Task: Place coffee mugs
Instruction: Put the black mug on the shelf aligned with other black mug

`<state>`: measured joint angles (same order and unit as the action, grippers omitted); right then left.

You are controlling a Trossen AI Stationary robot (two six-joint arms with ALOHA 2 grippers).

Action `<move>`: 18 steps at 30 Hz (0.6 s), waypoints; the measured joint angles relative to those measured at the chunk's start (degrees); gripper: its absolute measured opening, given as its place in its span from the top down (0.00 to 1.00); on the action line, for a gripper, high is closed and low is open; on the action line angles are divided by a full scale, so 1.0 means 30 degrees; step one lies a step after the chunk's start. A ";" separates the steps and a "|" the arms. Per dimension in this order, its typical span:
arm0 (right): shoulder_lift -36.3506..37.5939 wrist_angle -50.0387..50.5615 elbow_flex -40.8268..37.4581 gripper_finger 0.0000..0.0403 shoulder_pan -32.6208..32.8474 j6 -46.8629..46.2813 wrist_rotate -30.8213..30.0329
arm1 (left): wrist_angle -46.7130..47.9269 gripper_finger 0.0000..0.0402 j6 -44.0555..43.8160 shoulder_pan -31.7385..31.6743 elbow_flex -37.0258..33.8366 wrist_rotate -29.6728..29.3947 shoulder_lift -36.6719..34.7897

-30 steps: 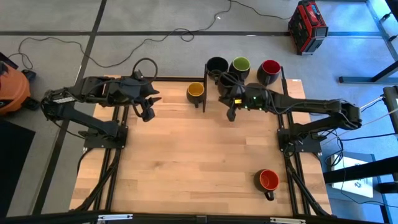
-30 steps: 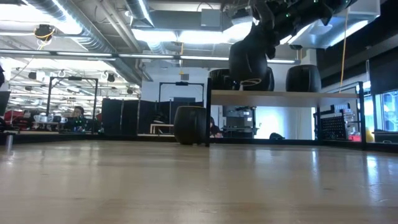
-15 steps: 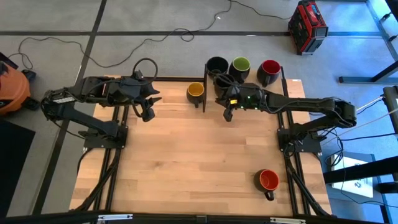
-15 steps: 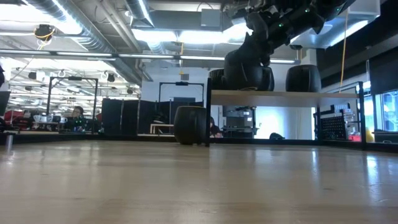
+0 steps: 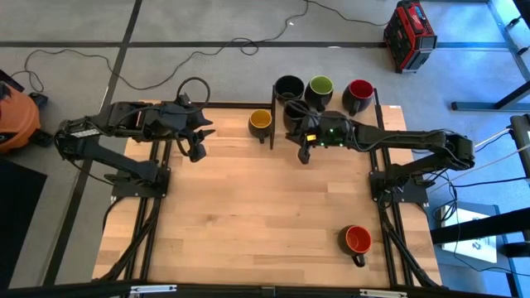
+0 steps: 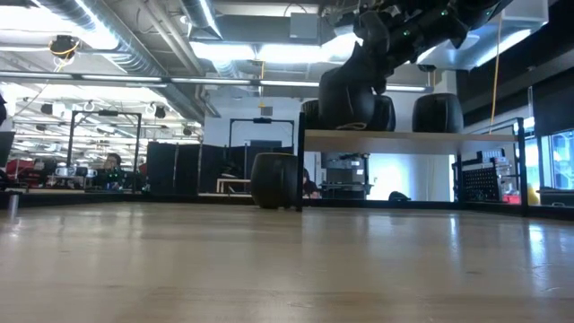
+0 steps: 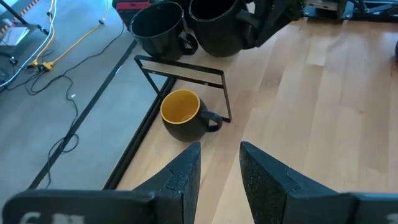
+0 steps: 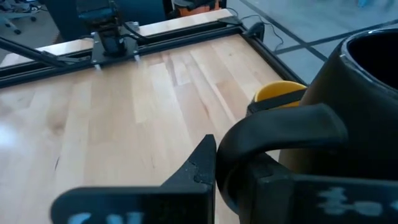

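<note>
My right gripper (image 5: 301,137) is shut on a black mug (image 5: 295,114) at the left end of a raised black shelf (image 6: 413,136) by the table's far edge. A black mug (image 5: 289,86), a green-lined mug (image 5: 320,86) and a red-lined mug (image 5: 359,93) stand on that shelf. The yellow-lined mug (image 5: 260,122) stands on the table left of the shelf, and an orange-red-lined mug (image 5: 358,240) stands near the right near corner. My left gripper (image 7: 219,168) is open, hovering left of the yellow mug (image 7: 182,114). My right gripper (image 8: 236,180) pinches the black mug's handle (image 8: 273,132) between its two fingers, coming level from the table's right. The mug (image 6: 345,97) sits upright with its base at the height of the shelf top. Whether it rests on the shelf I cannot tell.
The shelf's thin frame legs (image 7: 186,73) stand on the table beside the yellow mug. The middle of the wooden table (image 5: 257,207) holds nothing. Cables and a red case (image 5: 410,35) lie on the floor beyond the far edge.
My right gripper has carried the black mug down and a little toward the table's left. The mug, tilted and above the shelf a second ago, now stands upright at shelf height.
</note>
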<state>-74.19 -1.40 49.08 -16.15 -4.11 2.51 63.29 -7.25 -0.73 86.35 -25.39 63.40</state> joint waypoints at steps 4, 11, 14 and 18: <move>0.0190 0.0156 0.0000 0.97 0.0002 -0.0497 -0.0221 | 0.0007 0.74 -0.0044 0.0007 0.0000 0.0466 0.0000; 0.0057 -0.0152 0.0000 0.97 -0.0005 -0.0489 -0.1073 | 0.0007 0.74 -0.0079 0.0007 0.0000 0.0794 0.0000; -0.0090 -0.0033 0.0000 0.96 -0.0005 -0.0542 -0.1264 | 0.0007 0.74 -0.0079 0.0007 0.0000 0.0790 0.0003; -0.0271 -0.0155 0.0000 0.97 -0.0005 -0.0531 -0.1548 | -0.0007 0.74 -0.0050 0.0007 0.0000 0.0791 0.0003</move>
<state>-75.01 -1.87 49.08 -16.16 -5.70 -2.14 63.26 -7.40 -0.71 86.35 -23.01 63.40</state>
